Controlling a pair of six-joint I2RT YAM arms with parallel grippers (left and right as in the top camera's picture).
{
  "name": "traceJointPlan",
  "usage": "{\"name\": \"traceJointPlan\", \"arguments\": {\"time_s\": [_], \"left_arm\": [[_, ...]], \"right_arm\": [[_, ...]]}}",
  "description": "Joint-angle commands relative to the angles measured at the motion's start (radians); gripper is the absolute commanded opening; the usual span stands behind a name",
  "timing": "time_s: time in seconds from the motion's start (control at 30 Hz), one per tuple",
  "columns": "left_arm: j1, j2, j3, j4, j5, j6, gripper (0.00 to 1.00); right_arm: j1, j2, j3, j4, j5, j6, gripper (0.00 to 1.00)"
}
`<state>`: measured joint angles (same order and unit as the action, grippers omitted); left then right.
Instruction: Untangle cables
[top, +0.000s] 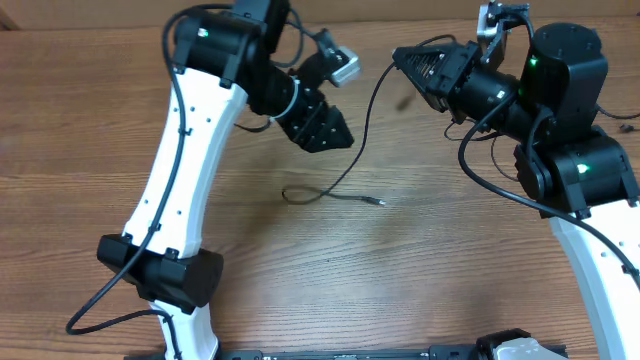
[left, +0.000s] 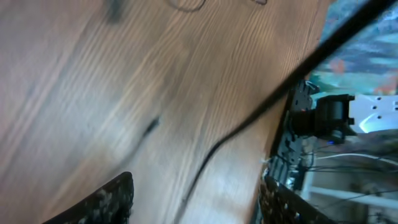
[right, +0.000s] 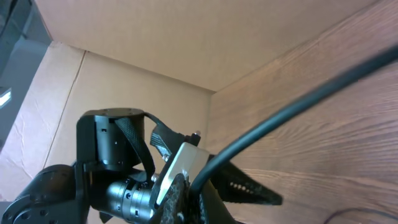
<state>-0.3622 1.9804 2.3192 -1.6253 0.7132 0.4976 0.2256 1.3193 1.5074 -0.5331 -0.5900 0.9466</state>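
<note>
My right fingers (top: 412, 62) clamp the cable (top: 350, 198); left fingers (left: 115, 199) apart beside it. Looks light, limp: I'd pinch the strand just below my right fingers

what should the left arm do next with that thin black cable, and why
Probably lower the open left end effector onto the thin black cable and close: the shut right end effector seems to hold its upper end, while a loop hangs slack above the wooden table.
</note>
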Motion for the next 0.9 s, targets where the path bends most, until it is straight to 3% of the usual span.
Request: {"name": "traceJointPlan", "arguments": {"time_s": [0.0,0.23,0.47,0.7,0.87], "left_arm": [[-0.019,-0.006,-0.009,0.050,0.032,0.057,0.65],[-0.032,-0.006,-0.084,0.129,0.060,0.056,0.61],[-0.031,-0.006,-0.172,0.223,0.282,0.056,0.57],[-0.018,-0.006,-0.172,0.240,0.433,0.087,0.61],[-0.024,-0.006,-0.172,0.269,0.448,0.101,0.60]], "right_arm": [[-0.005,-0.005,0.033,0.035,-0.046,0.027,0.04],[-0.041,-0.005,0.033,0.167,-0.104,0.133,0.04],[-0.112,-0.005,0.033,0.251,-0.174,0.206,0.03],[-0.135,-0.005,0.033,0.283,-0.176,0.235,0.04],[-0.135,-0.005,0.033,0.373,-0.199,0.315,0.04]]}}
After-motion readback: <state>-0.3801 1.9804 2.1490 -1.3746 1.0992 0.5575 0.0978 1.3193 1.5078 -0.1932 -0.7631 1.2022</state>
